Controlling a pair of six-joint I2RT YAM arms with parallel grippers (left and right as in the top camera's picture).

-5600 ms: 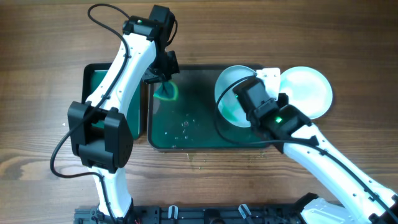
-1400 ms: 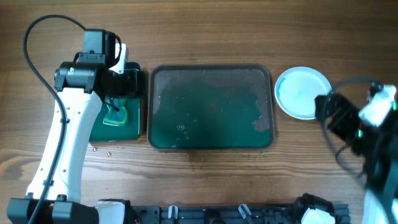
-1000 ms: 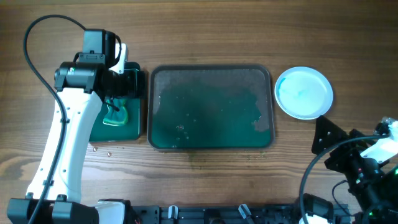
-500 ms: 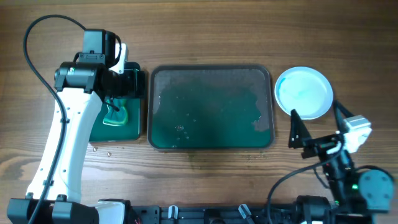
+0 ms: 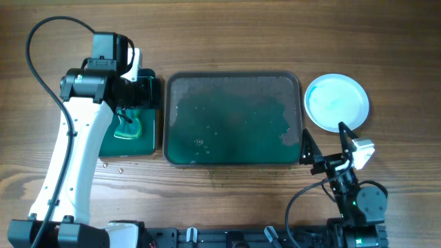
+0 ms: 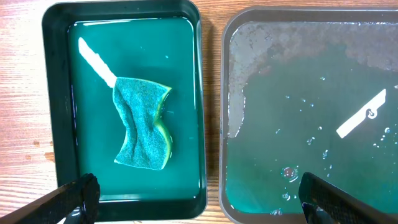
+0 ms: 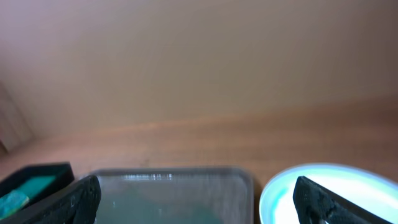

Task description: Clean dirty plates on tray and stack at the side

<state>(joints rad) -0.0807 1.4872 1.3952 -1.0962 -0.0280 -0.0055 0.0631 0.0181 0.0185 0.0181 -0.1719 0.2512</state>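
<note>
the tray (image 5: 233,74) lies in the middle of the tabletop (image 5: 227,34). no plate is on it, and its grey base is wet with green liquid, with droplets and a bare stretch towards the far rim. the plates (image 5: 336,102) are off the tray, on the tabletop just beside its right end and not touching it. from overhead we see a single round white outline with a pale teal face, so we cannot tell how many are stacked there. in the right wrist view the same white rim (image 7: 323,177) shows low on the right, with the tray's far edge to its left.

the left arm (image 5: 83,131) reaches over the small dark tray (image 6: 56,93), which lies just beside the big tray's left end. a green sponge (image 6: 143,124) lies bent in the green liquid inside it. the left jaws hang above both trays, spread wide with nothing between them.

the right arm (image 5: 355,200) is low near the front edge of the tabletop, right of the tray's front right corner. the right jaws are spread wide too, holding nothing, with one fingertip over the plates' near rim.

a few small specks (image 5: 110,165) lie on the wood in front of the small tray.
</note>
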